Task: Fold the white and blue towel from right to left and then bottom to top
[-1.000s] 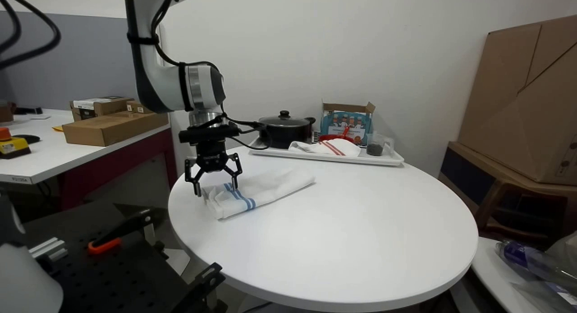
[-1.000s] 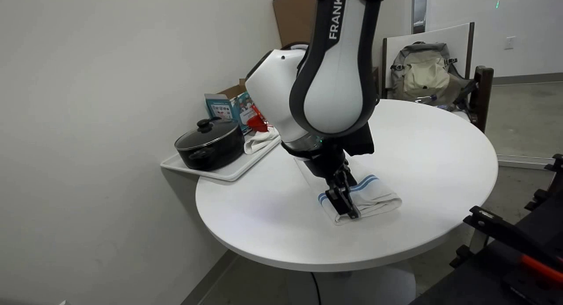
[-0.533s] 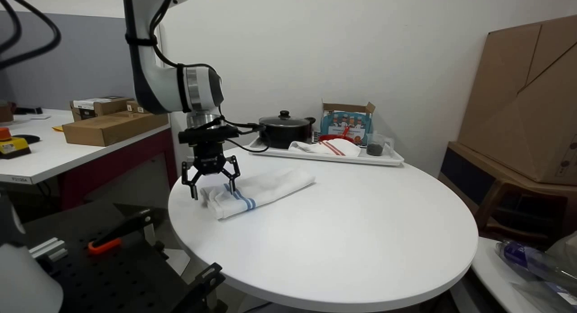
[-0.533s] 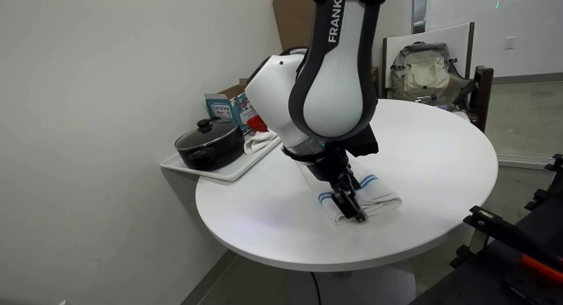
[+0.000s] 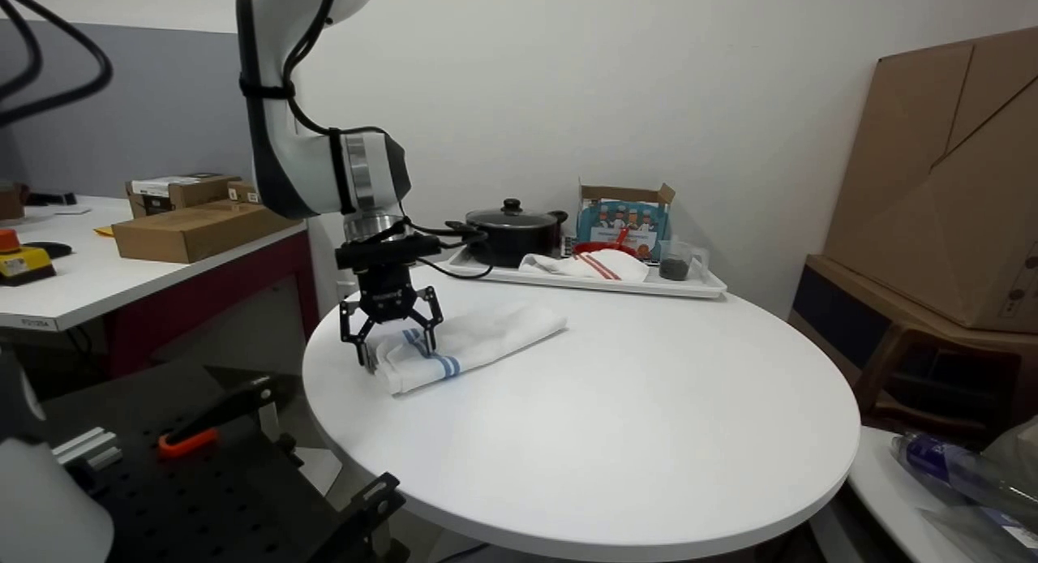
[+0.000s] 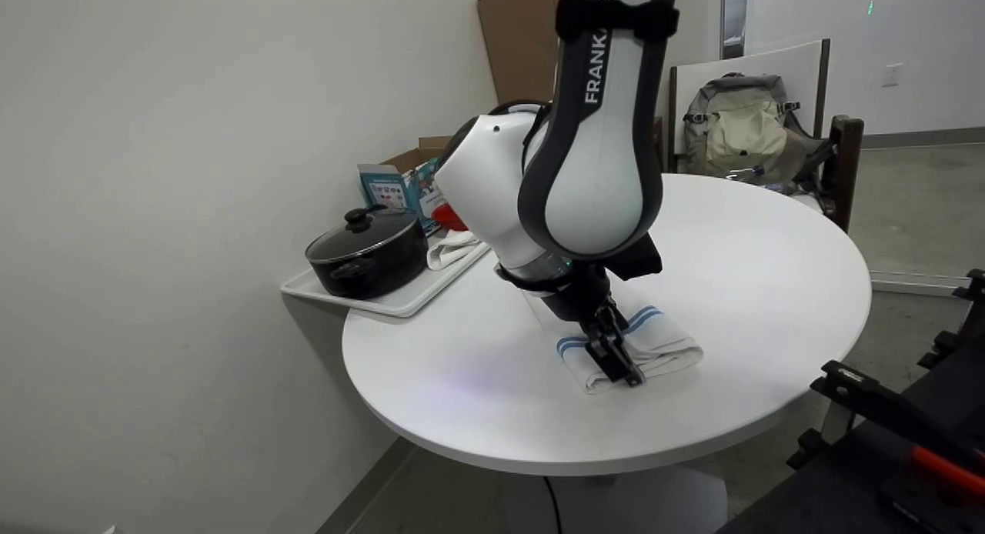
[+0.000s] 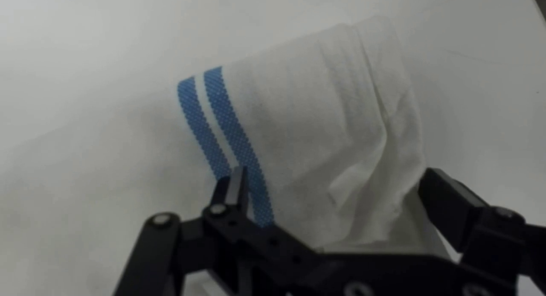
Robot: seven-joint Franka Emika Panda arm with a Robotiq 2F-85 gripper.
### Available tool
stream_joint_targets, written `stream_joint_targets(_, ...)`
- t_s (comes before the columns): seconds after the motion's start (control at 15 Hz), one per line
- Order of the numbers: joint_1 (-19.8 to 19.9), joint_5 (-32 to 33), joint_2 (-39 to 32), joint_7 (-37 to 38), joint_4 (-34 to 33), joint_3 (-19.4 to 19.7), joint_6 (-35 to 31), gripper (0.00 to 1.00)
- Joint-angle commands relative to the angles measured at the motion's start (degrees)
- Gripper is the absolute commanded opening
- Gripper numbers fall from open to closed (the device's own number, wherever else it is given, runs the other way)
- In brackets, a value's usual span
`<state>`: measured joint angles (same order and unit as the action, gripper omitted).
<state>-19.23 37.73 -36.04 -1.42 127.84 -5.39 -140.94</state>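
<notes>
White and blue towel [image 5: 495, 336]: laid as a long strip on the round table [image 5: 649, 433], its striped end [image 7: 307, 91] under the gripper [image 5: 399, 358]. The sideways fold looks finished; bottom to top is judged to be the step in hand.
Fingers [image 7: 236, 187]: spread wide apart, with nothing held. 1 tip is placed over the 2 blue stripes [image 7: 239, 138]; the other is placed just beside the crumpled edge [image 7: 405, 129]. Whether the cloth is touched cannot be told.
Crumpled edge: several layers seem to be stacked here, so the whole stack should be gathered. If the tips are kept too high, only the upper layer may be caught.
Table surface: it should be met lightly by both tips before closing, so that the lowest layer is scooped in without hard pressing.
Closing: best done slowly, as the soft cloth is likely to be bunched; if too much is ruffled, a shallower bite should be taken.
Striped end: to be raised only a little, then carried along the strip toward the plain end [image 5: 535, 321], with the lower layers left undragged.
Plain end: edges should be lined up here before release, and the fingers drawn off gently so that no corner is pulled back.
</notes>
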Motion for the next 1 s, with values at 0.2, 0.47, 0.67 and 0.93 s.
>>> stream_joint_targets(0.2, -1.5, 4.9, -2.8, 2.0, -2.8, 1.4, -1.0, 0.69)
stream_joint_targets(0.47, -0.9, 3.8, -2.1, 2.3, -3.3, 0.4, 0.2, 0.37)
stream_joint_targets(0.67, -0.9, 0.1, -0.4, 3.6, -3.8, -0.9, 4.3, 0.15)
stream_joint_targets(0.93, -0.8, -8.5, 3.1, 2.8, -4.0, -3.9, 12.4, 0.04)
